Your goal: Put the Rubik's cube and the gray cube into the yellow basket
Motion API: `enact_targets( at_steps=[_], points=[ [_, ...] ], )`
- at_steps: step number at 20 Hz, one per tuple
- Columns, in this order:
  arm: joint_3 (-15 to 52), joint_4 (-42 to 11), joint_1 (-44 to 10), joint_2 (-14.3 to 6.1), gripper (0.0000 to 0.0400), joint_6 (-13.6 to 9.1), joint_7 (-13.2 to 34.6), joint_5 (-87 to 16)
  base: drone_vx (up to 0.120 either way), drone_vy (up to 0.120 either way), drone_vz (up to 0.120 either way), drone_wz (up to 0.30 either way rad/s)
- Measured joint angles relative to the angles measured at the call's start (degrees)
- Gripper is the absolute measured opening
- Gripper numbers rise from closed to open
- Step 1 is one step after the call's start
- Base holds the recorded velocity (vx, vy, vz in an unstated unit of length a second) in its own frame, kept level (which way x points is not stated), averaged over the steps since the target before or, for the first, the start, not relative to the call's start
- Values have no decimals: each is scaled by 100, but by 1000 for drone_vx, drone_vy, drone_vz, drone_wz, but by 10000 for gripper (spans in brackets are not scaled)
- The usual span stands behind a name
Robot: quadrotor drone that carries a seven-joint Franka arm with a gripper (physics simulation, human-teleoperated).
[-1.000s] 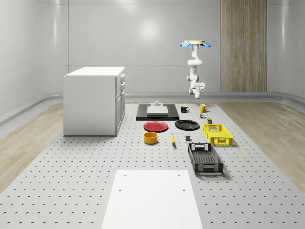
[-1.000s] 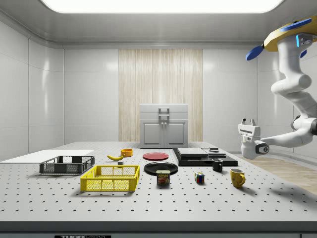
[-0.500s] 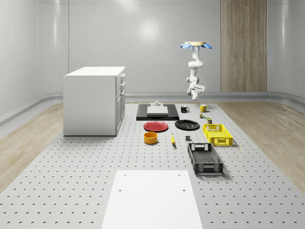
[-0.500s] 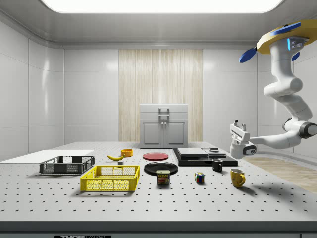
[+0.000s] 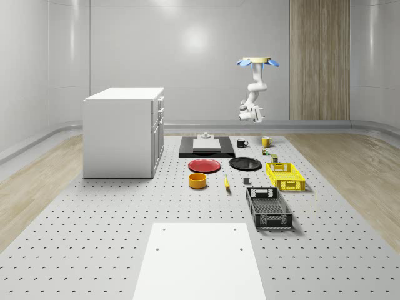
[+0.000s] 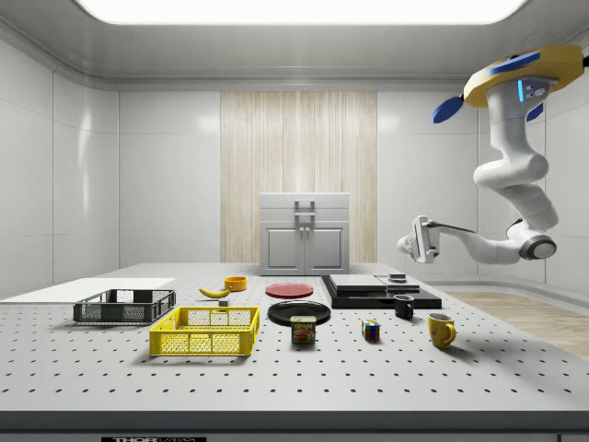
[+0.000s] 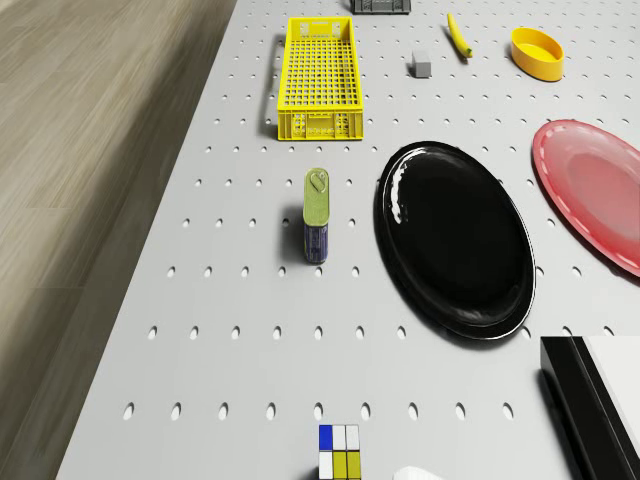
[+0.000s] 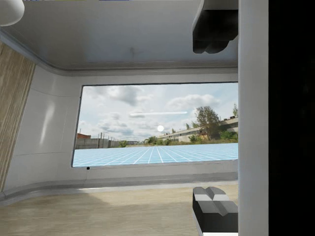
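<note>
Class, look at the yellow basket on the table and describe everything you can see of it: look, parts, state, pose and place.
The yellow basket is a long, shallow, rectangular crate that looks like plastic, with lattice walls, a grid floor and an open top. It stands upright and empty, flat on the perforated table, touching nothing else. The can stands apart from one short end; the black basket lies beyond the other. The small gray cube sits nearby, off one long side.

Two baskets (image 5: 285,175) (image 5: 269,207) — two plates (image 5: 204,165) (image 5: 245,164) — two mugs (image 6: 403,306) (image 6: 441,330).
</note>
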Motion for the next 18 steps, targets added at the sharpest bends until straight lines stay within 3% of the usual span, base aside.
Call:
enact_targets(
  at_steps=[3,7,12,18],
  points=[
    [999,-1108,-748,-252,400,-135,715,-1921,120,0,-120,0],
    [1965,-2083,-1980,-560,400,-626,1708,-3824,120,0,-120,0],
    [2643,-2524,-3223,-899,400,-1204,2558,-4922,120,0,-120,0],
    [3009,-2642,-3977,-1209,400,-1482,3054,-5291,120,0,-120,0]
  ],
)
